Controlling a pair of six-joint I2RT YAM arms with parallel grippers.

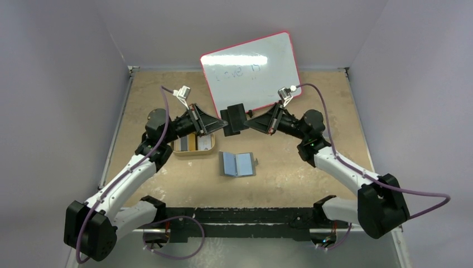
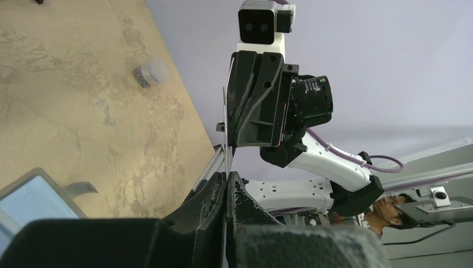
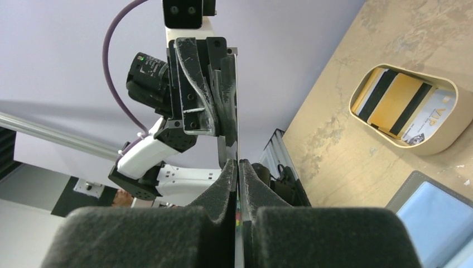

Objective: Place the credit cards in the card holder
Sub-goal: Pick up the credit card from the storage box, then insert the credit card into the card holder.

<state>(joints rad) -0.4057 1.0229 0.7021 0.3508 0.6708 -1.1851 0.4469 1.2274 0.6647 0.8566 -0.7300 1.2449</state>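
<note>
The left gripper (image 1: 224, 124) and right gripper (image 1: 247, 121) both clamp one credit card (image 3: 237, 146) in the air, beyond the far side of the open card holder (image 1: 237, 163). The right wrist view and the top external view show the inside of the tin (image 3: 424, 146), which apparently holds more cards (image 3: 397, 96).

Overhead rear view; close wrist cameras face-to-face

On your tan, mottled table (image 1: 279, 187) you have the open card holder (image 1: 237, 164) near the middle, a rounded tin (image 1: 192, 152) holding credit cards (image 3: 399, 103) to its left, and a red-edged whiteboard (image 1: 251, 67) at the back.
</note>
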